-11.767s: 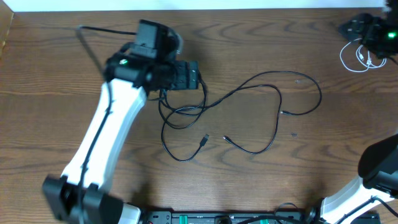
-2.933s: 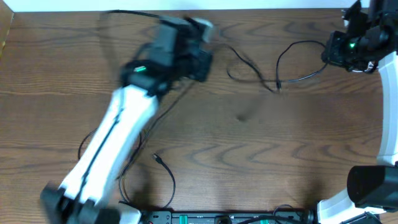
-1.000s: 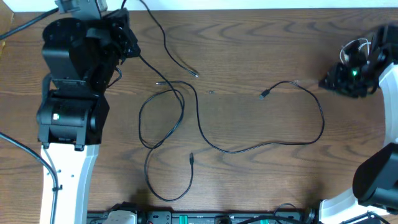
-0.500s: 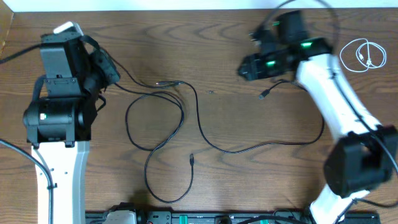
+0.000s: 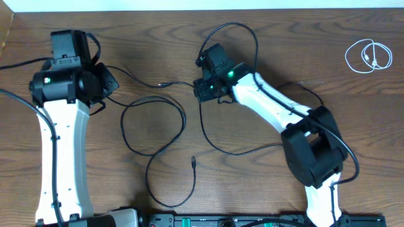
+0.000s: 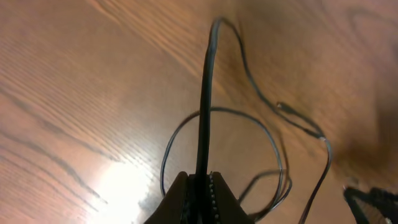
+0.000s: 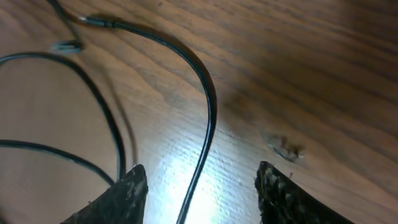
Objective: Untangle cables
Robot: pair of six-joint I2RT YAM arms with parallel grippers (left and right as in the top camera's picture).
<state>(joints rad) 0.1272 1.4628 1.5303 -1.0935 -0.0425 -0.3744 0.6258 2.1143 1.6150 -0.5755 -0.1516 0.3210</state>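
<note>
The left claw (image 6: 200,179) is clenched on a black cable (image 6: 204,93) that runs straight ahead over the table (image 6: 74,74). The right claw (image 7: 200,174) is released. A strand (image 7: 208,106) lies on the table right in its gap, pointing away from it, so the right arm is the nearer one.

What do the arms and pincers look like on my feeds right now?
Both arms match: the left arm and right arm have white links, bulky black joint housings, a green light near the wrist, and black wiring along the links. The left pincer has dark, finely ribbed fingers; the right pincer has dark, rough-textured ones.
</note>
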